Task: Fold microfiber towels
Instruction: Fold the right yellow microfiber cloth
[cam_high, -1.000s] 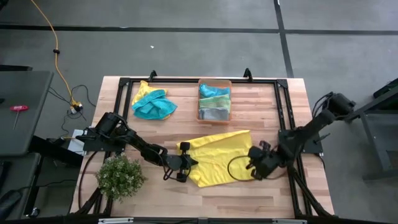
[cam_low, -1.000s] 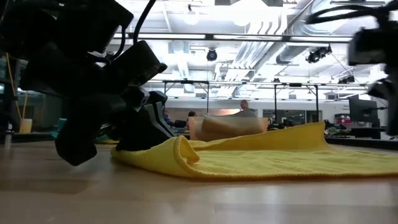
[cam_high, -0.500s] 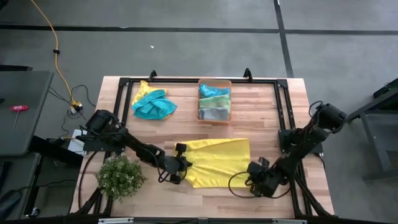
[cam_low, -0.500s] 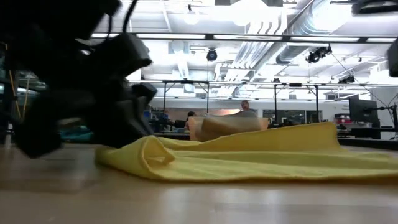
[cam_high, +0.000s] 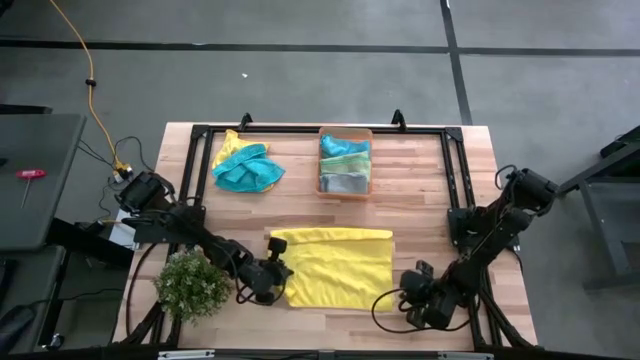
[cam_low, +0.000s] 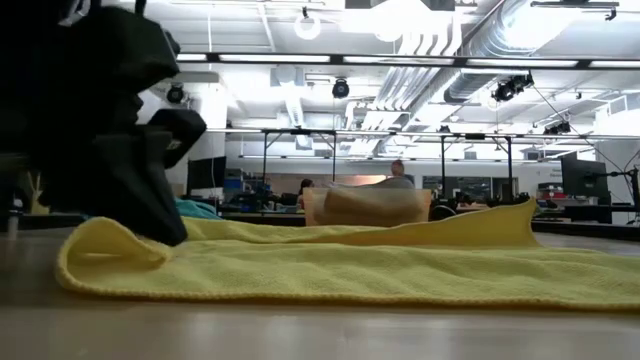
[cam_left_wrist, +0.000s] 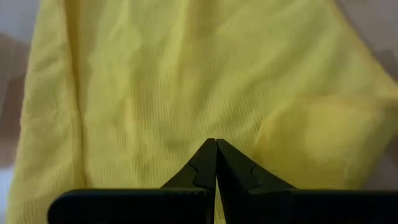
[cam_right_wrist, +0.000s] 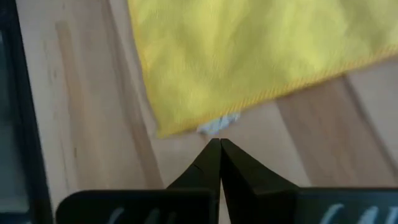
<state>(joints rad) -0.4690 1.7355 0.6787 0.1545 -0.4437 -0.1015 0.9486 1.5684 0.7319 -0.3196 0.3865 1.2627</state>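
Left gripper (cam_high: 277, 279): jaws fully closed, tips pressed together, nothing visibly clamped between them. Positioned low at the left edge of the yellow towel (cam_high: 335, 267), near the front edge of the surface (cam_high: 430, 190). In the left wrist view, closed fingertips (cam_left_wrist: 205, 163) lying directly over the yellow cloth.

Right gripper (cam_high: 415, 283): jaws fully closed, holding nothing. Positioned just off the towel's front right corner, toward the front right corner of the surface. In the right wrist view, closed fingertips (cam_right_wrist: 211, 159) over bare wood, just beside the towel's hemmed corner, where a small white tag (cam_right_wrist: 219, 124) protrudes from under the edge.

Yellow towel: spread out nearly flat in the front centre of the surface, roughly rectangular. Back edge slightly rolled or folded over. In the low view, left edge puckered into a small ridge beside the dark left gripper; far right corner raised slightly.

Teal-blue towel (cam_high: 245, 170): crumpled in a heap near the back left corner of the surface, with a bit of yellow cloth (cam_high: 229, 141) showing beneath it.

Orange bin (cam_high: 345, 163): at the back edge, centre, holding folded towels in teal, light green and grey, stacked side by side.

Green plant (cam_high: 193, 284): at the front left corner of the surface, beside the left arm.

Black metal frame (cam_high: 320, 129): running along the back and side edges of the surface.
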